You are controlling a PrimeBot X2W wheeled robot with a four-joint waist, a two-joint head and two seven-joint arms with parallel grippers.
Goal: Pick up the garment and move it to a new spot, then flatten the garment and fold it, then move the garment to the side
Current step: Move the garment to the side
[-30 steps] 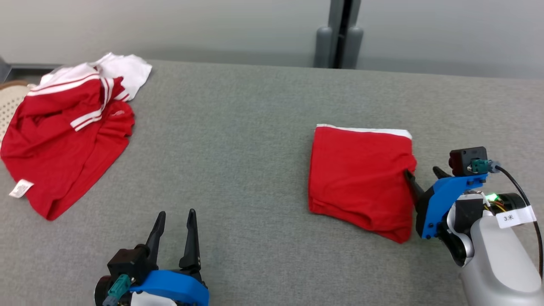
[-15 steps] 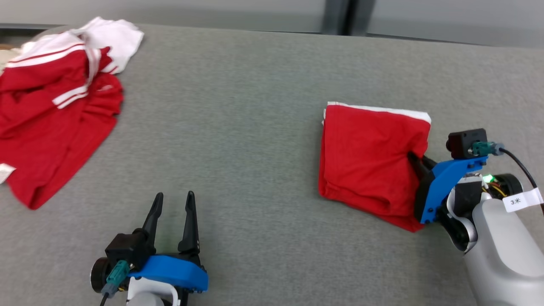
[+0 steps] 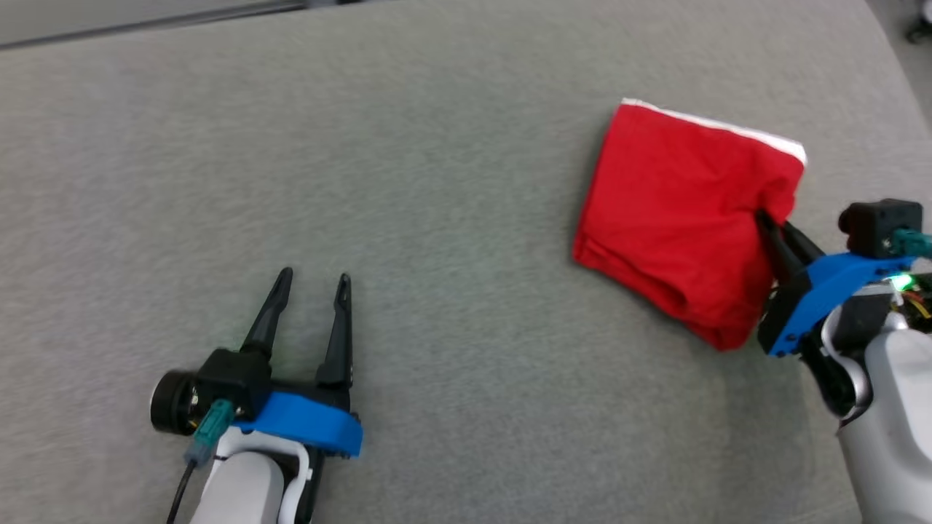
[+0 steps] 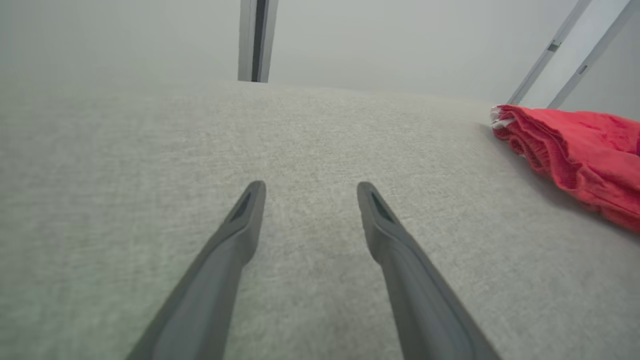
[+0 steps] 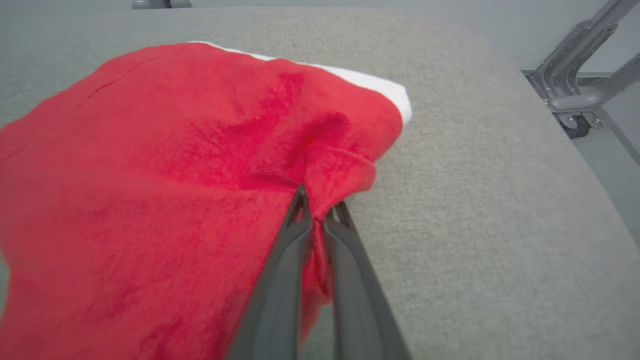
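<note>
Garment (image 3: 677, 218) folded, red with white edge, flat on grey table (image 3: 408, 182), far right near table edge. Right gripper (image 3: 770, 220) pinched tight on bunched cloth at garment's right side. Left gripper (image 3: 314, 275) spread, empty, well apart. Cloth looks soft, light, limp; one-point pinch may pull layers apart. Safer grip: all layers together, slide low.

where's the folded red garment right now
In the head view the folded red garment lies upper right on the grey surface, its right edge pinched in the right gripper.
</note>
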